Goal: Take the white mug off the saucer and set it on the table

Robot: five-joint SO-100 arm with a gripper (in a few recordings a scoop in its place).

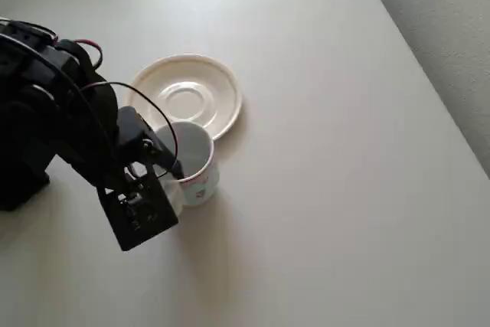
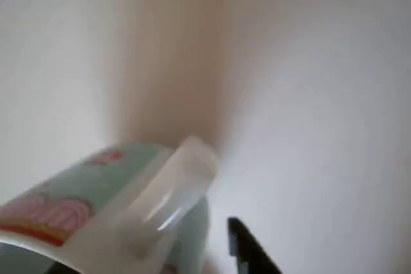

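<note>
The arm (image 1: 69, 124) is black and blocky, with thin black and red cables looping over it; the visible fingers look black too.

Plain off-white table (image 1: 329, 189), 1 saucer (image 1: 186, 96) lying on it, white mug (image 1: 193, 162) just beside the saucer's rim

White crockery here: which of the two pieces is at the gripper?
The white mug, printed and tall, at the gripper; the flat saucer lies bare beside it.

i see a glossy ceramic saucer (image 1: 186, 96) and white mug (image 1: 197, 165) on a smooth matt worktop (image 1: 329, 189); black plastic gripper (image 1: 157, 178).
</note>
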